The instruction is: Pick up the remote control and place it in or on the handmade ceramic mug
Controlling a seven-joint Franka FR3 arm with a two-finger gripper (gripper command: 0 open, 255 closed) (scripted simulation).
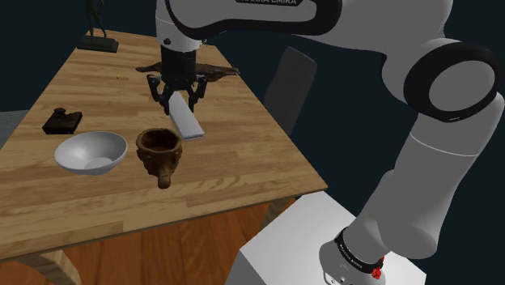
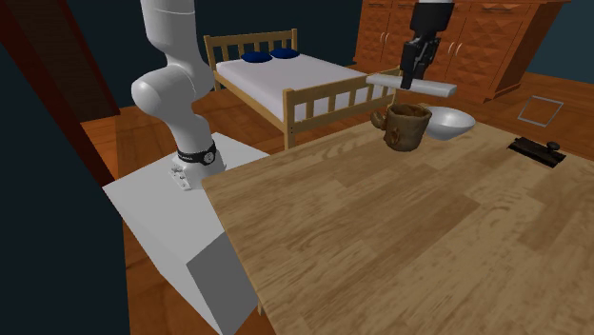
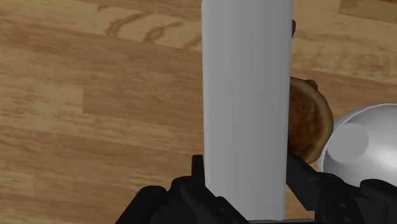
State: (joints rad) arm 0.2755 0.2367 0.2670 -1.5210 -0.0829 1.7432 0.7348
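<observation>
The white slab-like remote control (image 1: 188,123) is clasped in the all-black gripper (image 1: 180,100), off the wooden table (image 1: 243,166).
It is held above one edge of the brown ceramic mug (image 1: 159,151), near a white round bowl (image 1: 91,153); open wood is left opposite.

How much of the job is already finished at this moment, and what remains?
Done: the plain white bar-shaped remote control is off the wooden table. In hand: the black fingers clasp it in the air near the brown lumpy mug. Left: set it in or on the mug and release.
</observation>
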